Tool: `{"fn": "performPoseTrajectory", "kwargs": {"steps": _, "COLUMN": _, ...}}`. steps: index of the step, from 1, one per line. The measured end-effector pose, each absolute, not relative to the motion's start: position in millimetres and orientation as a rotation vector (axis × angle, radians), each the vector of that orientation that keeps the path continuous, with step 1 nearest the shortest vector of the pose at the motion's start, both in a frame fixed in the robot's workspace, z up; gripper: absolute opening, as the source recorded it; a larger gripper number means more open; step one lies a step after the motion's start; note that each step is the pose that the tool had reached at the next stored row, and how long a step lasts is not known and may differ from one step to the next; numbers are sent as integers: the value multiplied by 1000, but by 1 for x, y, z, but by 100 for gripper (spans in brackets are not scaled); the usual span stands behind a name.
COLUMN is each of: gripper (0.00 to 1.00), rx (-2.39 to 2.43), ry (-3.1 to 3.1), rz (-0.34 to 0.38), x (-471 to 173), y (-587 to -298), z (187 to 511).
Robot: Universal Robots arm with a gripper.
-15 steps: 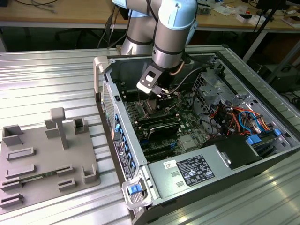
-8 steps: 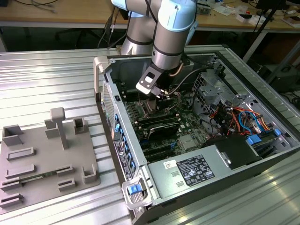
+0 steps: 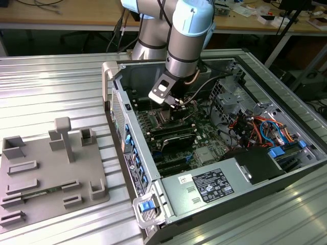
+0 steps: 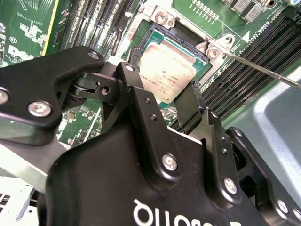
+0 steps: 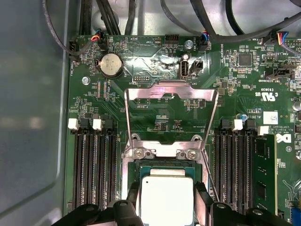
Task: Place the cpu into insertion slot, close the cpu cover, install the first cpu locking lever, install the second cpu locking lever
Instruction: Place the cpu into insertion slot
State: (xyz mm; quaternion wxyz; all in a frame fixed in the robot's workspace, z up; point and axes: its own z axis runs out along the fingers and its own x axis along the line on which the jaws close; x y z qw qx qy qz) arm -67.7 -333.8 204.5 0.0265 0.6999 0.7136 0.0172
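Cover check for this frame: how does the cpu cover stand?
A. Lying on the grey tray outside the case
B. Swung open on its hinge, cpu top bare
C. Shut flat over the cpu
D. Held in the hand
B: in the first wrist view the cpu cover is tipped back on its hinge, the green circuit board shows through its cut-out, and the cpu lies uncovered.

cpu (image 5: 167, 197) cut off by picture edge; insertion slot (image 5: 164, 164) mostly hidden under cpu.
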Motion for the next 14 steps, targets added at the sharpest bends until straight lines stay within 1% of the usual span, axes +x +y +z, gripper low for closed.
{"fn": "performPoseTrajectory", "kwargs": {"steps": 14, "gripper": 55, "rx": 2165, "ry": 2202, "rz": 53, "x": -68, "y": -334, "z": 201}}
